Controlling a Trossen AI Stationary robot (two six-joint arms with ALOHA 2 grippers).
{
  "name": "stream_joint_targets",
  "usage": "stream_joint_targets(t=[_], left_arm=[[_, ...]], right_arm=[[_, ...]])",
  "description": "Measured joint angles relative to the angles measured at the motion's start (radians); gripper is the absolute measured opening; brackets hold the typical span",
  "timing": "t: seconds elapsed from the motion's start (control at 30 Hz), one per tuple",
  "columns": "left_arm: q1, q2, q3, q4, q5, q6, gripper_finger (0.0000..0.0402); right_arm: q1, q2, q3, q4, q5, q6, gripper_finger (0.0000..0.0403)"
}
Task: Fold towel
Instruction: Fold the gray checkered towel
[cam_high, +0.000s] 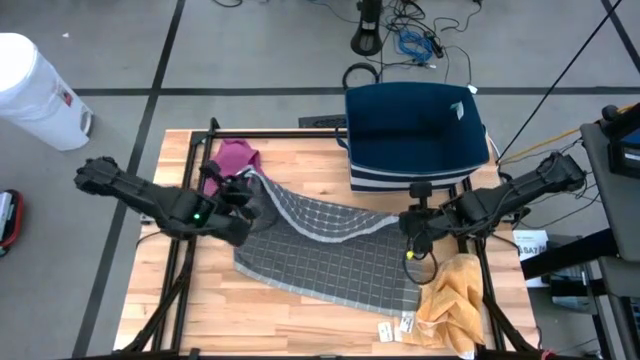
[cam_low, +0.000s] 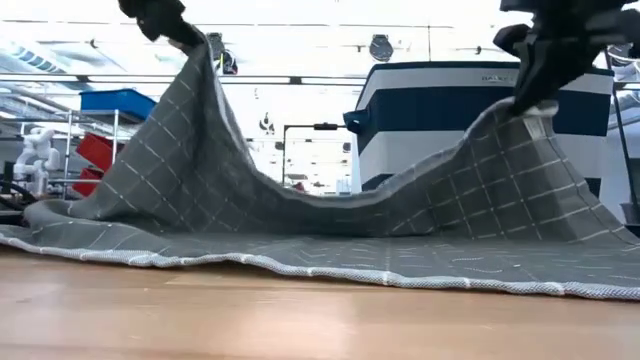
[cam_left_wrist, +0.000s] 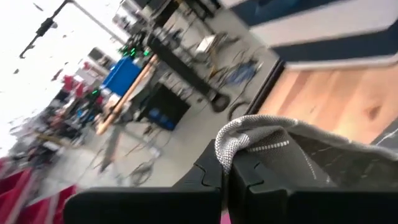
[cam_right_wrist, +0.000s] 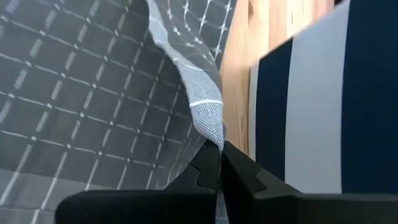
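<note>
The wooden surface (cam_high: 200, 310) carries a grey checked towel (cam_high: 330, 255) spread across its middle, its far edge lifted at two corners so it sags between them while the near edge lies flat. Behind it stands a navy and white striped bin (cam_high: 415, 135). A yellow cloth (cam_high: 452, 300) lies crumpled at the near right corner, a magenta cloth (cam_high: 232, 160) partly hidden behind the left arm. The left hand (cam_high: 245, 192) is pressed together, pinching the towel's left corner. The right hand (cam_high: 412, 225) pinches the right corner likewise. Small tags (cam_high: 396, 326) beside the yellow cloth are too small to read.
</note>
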Motion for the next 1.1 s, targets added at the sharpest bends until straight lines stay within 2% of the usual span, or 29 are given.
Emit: stream_joint_targets(t=[0.13,0.3,0.4,0.53,0.6,0.67,0.77,0.8,0.87,0.97,1.1], left_arm=[[0.065,0.016,0.000,-0.003,-0.103,-0.027,0.0000],[0.113,0.042,0.000,0.049,-0.070,0.053,0.0000],[0.113,0.048,0.000,0.086,-0.089,0.061,0.0000],[0.135,0.048,0.000,0.206,-0.108,0.105,0.0000],[0.141,0.048,0.000,0.324,-0.060,0.173,0.0000],[0.142,0.048,0.000,0.460,0.048,0.275,0.0000],[0.142,0.048,0.000,0.626,0.258,0.426,0.0000],[0.143,0.048,0.000,0.648,0.285,0.458,0.0000],[0.150,0.048,0.000,0.629,0.238,0.484,0.0000],[0.189,0.048,0.000,0.505,0.118,0.444,0.0000],[0.266,0.049,0.000,0.338,0.117,0.301,0.0000]], right_arm=[[0.000,0.000,-0.003,-0.070,0.141,0.055,0.0000],[0.000,-0.020,-0.003,-0.202,0.315,0.177,0.0000],[0.000,-0.042,-0.003,-0.270,0.412,0.260,0.0000],[0.000,-0.077,-0.003,-0.285,0.491,0.305,0.0000],[0.000,-0.094,-0.003,-0.285,0.491,0.308,0.0000],[0.000,-0.109,-0.003,-0.285,0.485,0.307,0.0000],[0.000,-0.130,-0.003,-0.285,0.396,0.288,0.0000],[0.000,-0.136,-0.003,-0.285,0.361,0.281,0.0000],[0.000,-0.142,-0.003,-0.286,0.291,0.278,0.0000],[0.000,-0.146,-0.003,-0.287,0.187,0.277,0.0000],[0.000,-0.144,-0.003,-0.286,0.104,0.282,0.0000]])
